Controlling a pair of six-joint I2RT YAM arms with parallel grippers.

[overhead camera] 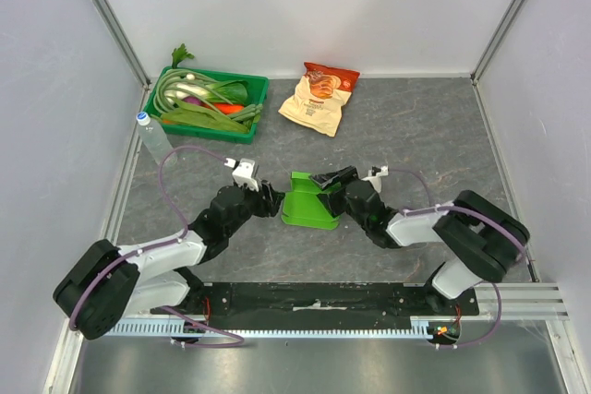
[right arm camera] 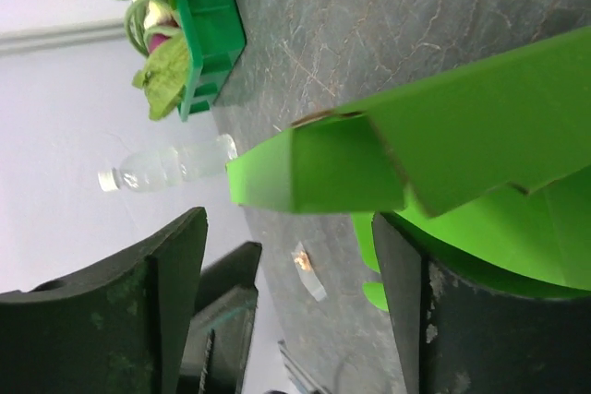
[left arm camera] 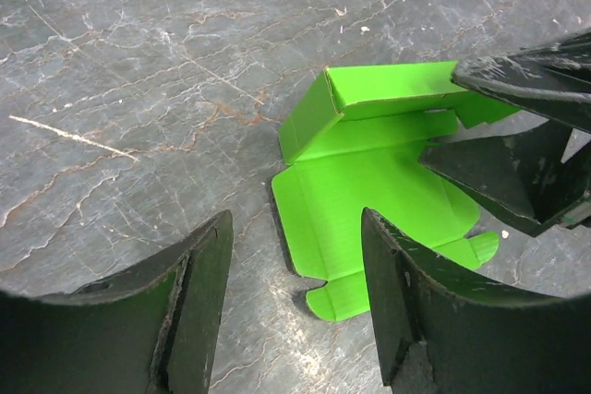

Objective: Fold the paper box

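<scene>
Lab: white-walled, aluminium-framed test enclosure [overhead camera: 305, 6]

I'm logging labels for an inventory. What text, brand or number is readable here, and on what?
No text can be read here.
On the snack bag: print near the red top, too small and blurred to read.
On the paper box: none visible.
On the bottle: none visible.

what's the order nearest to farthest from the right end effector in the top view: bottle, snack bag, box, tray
1. Box, just beside the right end effector.
2. Snack bag, at the back.
3. Tray, back left.
4. Bottle, far left edge.
</scene>
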